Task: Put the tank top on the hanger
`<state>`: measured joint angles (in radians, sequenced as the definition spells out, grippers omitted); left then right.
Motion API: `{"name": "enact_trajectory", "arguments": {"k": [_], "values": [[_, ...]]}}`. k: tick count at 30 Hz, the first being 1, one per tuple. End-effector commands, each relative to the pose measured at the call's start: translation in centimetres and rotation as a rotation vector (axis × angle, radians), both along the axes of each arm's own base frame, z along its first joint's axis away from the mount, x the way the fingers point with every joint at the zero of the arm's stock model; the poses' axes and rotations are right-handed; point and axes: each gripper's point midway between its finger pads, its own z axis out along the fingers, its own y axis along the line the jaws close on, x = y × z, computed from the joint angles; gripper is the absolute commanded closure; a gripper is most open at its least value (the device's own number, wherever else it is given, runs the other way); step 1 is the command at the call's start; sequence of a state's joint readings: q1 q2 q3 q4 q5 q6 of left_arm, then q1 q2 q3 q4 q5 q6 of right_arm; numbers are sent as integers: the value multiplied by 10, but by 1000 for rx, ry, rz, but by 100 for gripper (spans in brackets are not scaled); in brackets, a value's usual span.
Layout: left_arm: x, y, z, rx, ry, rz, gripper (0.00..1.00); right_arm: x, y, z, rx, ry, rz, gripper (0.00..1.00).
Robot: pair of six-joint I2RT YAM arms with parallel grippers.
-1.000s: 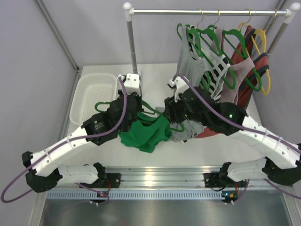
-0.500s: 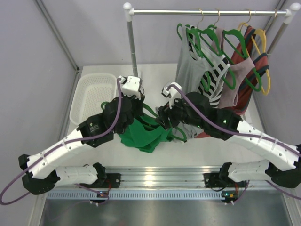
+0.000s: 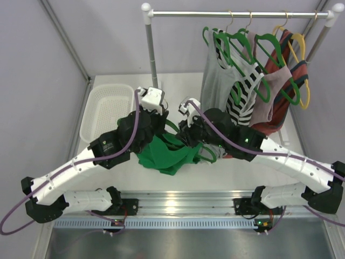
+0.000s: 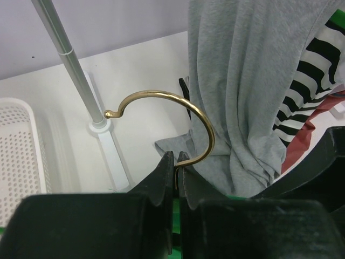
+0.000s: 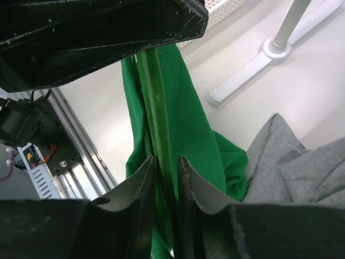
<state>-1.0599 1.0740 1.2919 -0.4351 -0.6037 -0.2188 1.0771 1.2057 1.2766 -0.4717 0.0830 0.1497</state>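
Jaws of my left gripper [image 4: 173, 164] are clamped on the hook stem of the hanger [image 4: 161, 93], holding it up over the table [image 3: 178, 89]. Those of the right gripper [image 5: 164, 167] sit close on either side of a hanger arm with the tank top [image 5: 186, 129] draped around it; whether they pinch, I cannot tell. I judge we're about midway: the fabric hangs bunched under the hanger, not spread over both shoulders. Threading the other strap and straightening are left.

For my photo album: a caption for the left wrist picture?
The left gripper pinches a hanger's brass hook; a grey top hangs behind.
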Motion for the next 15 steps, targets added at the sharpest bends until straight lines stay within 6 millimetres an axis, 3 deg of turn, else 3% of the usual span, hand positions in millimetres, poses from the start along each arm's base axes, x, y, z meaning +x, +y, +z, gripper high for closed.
{"name": "enact_trajectory", "arguments": {"k": [1,5,9,10,15], "values": [[-3,-1,28,-118,-40,-16,100,2,4,23,98,-38,-3,80],[-3,-2,29,-118,-42,-18,99,0,-1,27,127,-47,-12,98],[-3,-1,28,-118,-40,-16,72,0,-8,29,143,-58,-33,100],[-3,-1,29,-120,-40,-16,61,-1,-9,31,149,-59,-34,100],[-6,7,28,-111,-32,-7,49,-3,-20,36,164,-80,-51,100]]}}
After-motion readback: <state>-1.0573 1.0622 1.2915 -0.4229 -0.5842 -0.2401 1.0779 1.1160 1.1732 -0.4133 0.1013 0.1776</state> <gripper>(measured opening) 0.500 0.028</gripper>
